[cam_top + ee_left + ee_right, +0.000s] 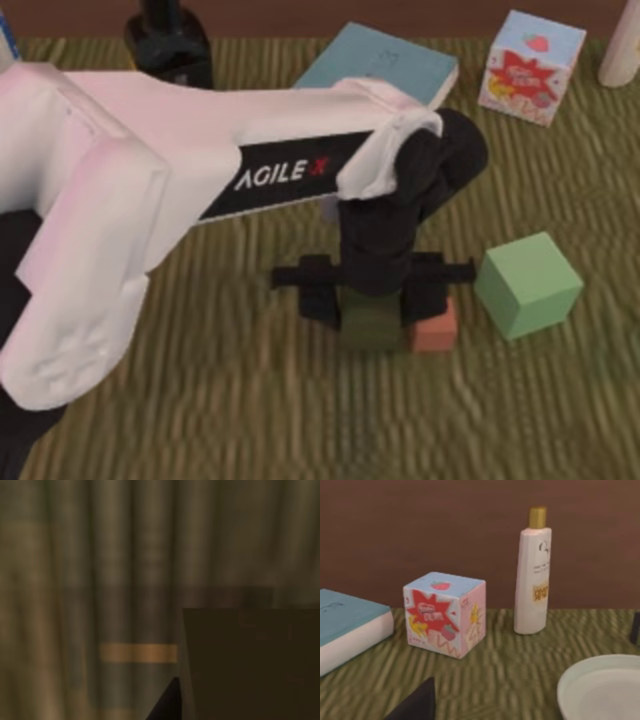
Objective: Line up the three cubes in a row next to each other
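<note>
On the green mat, the dark olive cube (pixel 370 322) rests just left of the small salmon-red cube (pixel 435 328). The large light green cube (pixel 528 285) stands a short gap further right, turned slightly. My left gripper (pixel 372 295) reaches down over the olive cube, one finger on each side, shut on it. In the left wrist view the olive cube (pixel 250 665) fills the lower right of the frame beside one dark fingertip (pixel 167 705). My right gripper (pixel 485 715) is out of the top view, parked and open; only one fingertip (pixel 420 702) shows.
Along the back edge stand a dark bottle (pixel 168 40), a light blue book (pixel 385 62), a printed carton (pixel 530 65) with a strawberry picture, and a white bottle (pixel 625 40). A white plate (pixel 605 690) lies near the right gripper.
</note>
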{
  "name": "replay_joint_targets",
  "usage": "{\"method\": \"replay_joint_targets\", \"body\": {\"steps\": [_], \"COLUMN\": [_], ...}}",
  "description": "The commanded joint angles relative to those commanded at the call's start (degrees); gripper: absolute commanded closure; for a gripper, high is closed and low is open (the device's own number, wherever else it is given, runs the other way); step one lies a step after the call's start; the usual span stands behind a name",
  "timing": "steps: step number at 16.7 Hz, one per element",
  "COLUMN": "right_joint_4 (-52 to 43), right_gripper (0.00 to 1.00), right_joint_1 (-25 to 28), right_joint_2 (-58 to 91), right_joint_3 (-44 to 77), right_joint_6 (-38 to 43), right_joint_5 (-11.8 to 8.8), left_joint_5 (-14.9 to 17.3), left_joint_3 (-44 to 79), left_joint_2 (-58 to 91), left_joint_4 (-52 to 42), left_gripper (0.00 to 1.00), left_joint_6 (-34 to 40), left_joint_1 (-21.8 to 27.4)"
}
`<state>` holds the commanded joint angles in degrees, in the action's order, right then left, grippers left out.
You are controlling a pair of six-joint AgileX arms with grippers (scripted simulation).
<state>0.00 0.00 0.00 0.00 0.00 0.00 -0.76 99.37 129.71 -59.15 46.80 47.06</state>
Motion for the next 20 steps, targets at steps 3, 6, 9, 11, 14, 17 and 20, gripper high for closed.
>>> {"method": "replay_joint_targets", "body": {"steps": [3, 6, 9, 11, 14, 17, 20], "right_joint_4": [0.0, 0.0, 0.0, 0.0, 0.0, 0.0, 0.0], "right_gripper": [0.0, 0.0, 0.0, 0.0, 0.0, 0.0, 0.0], "right_joint_1": [0.0, 0.0, 0.0, 0.0, 0.0, 0.0, 0.0], "right_joint_2": [0.0, 0.0, 0.0, 0.0, 0.0, 0.0, 0.0], "right_joint_3": [0.0, 0.0, 0.0, 0.0, 0.0, 0.0, 0.0], "right_joint_6": [0.0, 0.0, 0.0, 0.0, 0.0, 0.0, 0.0], "right_joint_5": [0.0, 0.0, 0.0, 0.0, 0.0, 0.0, 0.0], "left_joint_5": [0.0, 0.0, 0.0, 0.0, 0.0, 0.0, 0.0], "left_joint_3": [0.0, 0.0, 0.0, 0.0, 0.0, 0.0, 0.0], "left_joint_2": [0.0, 0.0, 0.0, 0.0, 0.0, 0.0, 0.0], "left_joint_4": [0.0, 0.0, 0.0, 0.0, 0.0, 0.0, 0.0], "left_gripper": [0.85, 0.62, 0.4, 0.25, 0.02, 0.0, 0.0], "left_joint_6": [0.0, 0.0, 0.0, 0.0, 0.0, 0.0, 0.0], "left_joint_1": [0.0, 0.0, 0.0, 0.0, 0.0, 0.0, 0.0]}}
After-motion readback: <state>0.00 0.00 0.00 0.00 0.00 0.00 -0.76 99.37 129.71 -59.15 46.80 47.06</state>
